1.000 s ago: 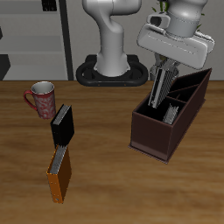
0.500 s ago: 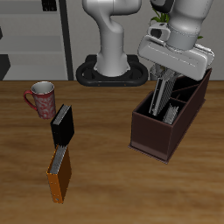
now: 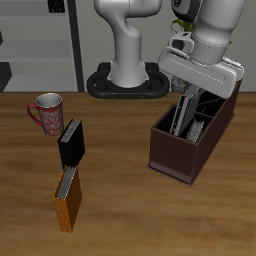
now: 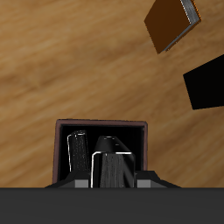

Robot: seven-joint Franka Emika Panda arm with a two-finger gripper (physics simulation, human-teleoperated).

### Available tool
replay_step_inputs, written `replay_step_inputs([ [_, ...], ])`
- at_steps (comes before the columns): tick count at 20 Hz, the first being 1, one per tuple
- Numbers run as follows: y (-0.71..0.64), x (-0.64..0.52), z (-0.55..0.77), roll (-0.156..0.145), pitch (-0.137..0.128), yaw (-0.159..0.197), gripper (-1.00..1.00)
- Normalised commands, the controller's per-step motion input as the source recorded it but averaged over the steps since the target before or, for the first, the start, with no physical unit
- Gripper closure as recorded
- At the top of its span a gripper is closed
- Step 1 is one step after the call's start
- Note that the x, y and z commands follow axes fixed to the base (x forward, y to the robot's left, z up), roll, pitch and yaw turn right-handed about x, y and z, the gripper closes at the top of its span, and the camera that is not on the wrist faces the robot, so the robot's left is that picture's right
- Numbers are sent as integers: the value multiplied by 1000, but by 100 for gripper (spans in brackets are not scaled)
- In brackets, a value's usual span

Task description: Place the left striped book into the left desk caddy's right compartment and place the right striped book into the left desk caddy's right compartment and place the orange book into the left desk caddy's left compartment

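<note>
Left desk caddy is a dark maroon-brown open-top box standing near the table's side edge, long axis angled toward the back. End effector hangs right over it, fingers down inside the well, clamped on a striped book (black and light-grey lengthwise stripes) held upright and only partly sunk into the caddy. Wrist view shows the same: striped book between the fingers, and a second striped book just beside it in the caddy, already in the box; the exact compartment cannot be told. Orange book, plain orange cover with grey page edges, stands upright near the table's front edge, well apart from the end effector and the caddy. Black book sits just behind it, almost touching, and a red mug stands farther back. Bare wood between the books and the caddy, so open room across the middle of the table. Caddy walls sit close around the held book, little slack there.
</note>
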Motion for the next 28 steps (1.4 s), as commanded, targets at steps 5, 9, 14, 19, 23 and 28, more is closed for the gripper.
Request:
replay_step_inputs([
  [5,-58,105,-154,-12,22,0,100],
  [9,-20,100,-218,-5,47,-6,100],
  [14,14,27,-193,7,31,6,100],
  [19,-3,8,-239,22,70,-3,100],
  [23,17,-47,-60,18,27,2,-100],
  [28,40,-152,66,30,-6,6,-100],
])
